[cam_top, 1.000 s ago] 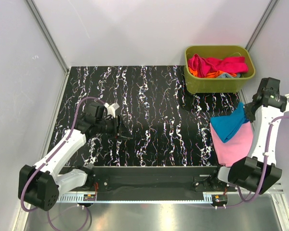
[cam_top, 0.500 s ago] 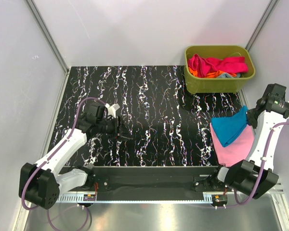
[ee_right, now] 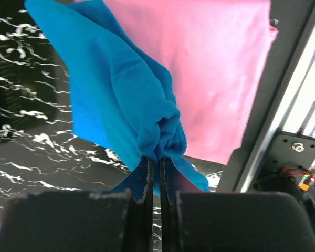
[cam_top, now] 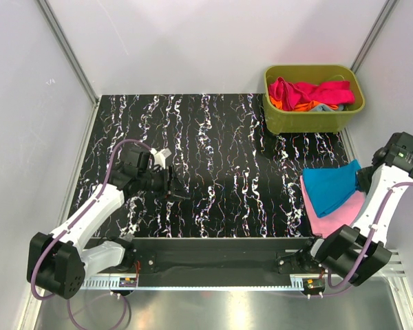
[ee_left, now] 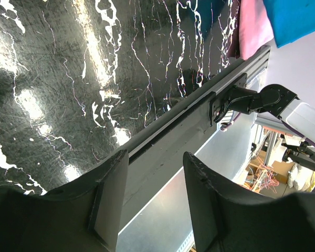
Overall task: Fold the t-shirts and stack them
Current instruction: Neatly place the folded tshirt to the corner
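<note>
At the right edge of the worktop (cam_top: 213, 137), the cyan-blue t-shirt (cam_top: 332, 190) drapes over the flat pink t-shirt (cam_top: 330, 217), its bunched fold pinched by the right gripper (ee_right: 154, 176), while the left gripper (ee_left: 153, 157) hovers well apart, partly open and empty.

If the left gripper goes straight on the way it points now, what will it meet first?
Probably the table near its front edge, or the rail beside it; depth is unclear. The left gripper is open and empty.

The cyan shirt (cam_top: 329, 186) covers much of the pink shirt (cam_top: 330, 221).
</note>
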`<state>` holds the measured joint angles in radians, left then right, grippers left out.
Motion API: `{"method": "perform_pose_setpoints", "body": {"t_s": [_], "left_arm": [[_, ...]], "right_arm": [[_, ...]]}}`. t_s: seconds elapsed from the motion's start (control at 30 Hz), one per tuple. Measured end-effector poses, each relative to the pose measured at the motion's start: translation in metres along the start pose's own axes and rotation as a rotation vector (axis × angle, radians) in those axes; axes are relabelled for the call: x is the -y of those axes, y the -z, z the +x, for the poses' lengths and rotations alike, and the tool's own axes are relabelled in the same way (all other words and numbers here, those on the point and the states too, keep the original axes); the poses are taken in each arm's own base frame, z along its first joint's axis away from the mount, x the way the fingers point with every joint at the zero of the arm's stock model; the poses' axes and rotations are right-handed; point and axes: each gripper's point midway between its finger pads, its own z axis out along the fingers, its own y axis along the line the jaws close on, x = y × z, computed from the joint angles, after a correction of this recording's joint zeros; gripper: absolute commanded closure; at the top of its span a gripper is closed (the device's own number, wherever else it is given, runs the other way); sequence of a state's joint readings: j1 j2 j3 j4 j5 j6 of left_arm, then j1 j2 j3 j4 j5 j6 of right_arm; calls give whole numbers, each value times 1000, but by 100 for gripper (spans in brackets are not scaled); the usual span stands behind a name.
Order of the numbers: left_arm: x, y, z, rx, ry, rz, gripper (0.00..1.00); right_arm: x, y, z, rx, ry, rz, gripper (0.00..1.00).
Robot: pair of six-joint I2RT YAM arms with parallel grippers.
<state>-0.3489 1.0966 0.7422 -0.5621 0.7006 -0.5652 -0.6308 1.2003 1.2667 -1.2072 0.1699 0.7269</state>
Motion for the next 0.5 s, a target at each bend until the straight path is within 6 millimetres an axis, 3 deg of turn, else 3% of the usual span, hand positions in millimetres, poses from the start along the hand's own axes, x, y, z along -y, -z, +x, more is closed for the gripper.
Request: {"method": "perform_pose_setpoints", "body": {"t_s": [0.3,0.5], "left_arm": [[0,-2,-1,-2,0,5,49],[-3,-3,2,-9,5,3,49]], "right_arm": [[23,-9,14,-41,39,47,100],[28,-10,17,-55,56,61,100]]}}
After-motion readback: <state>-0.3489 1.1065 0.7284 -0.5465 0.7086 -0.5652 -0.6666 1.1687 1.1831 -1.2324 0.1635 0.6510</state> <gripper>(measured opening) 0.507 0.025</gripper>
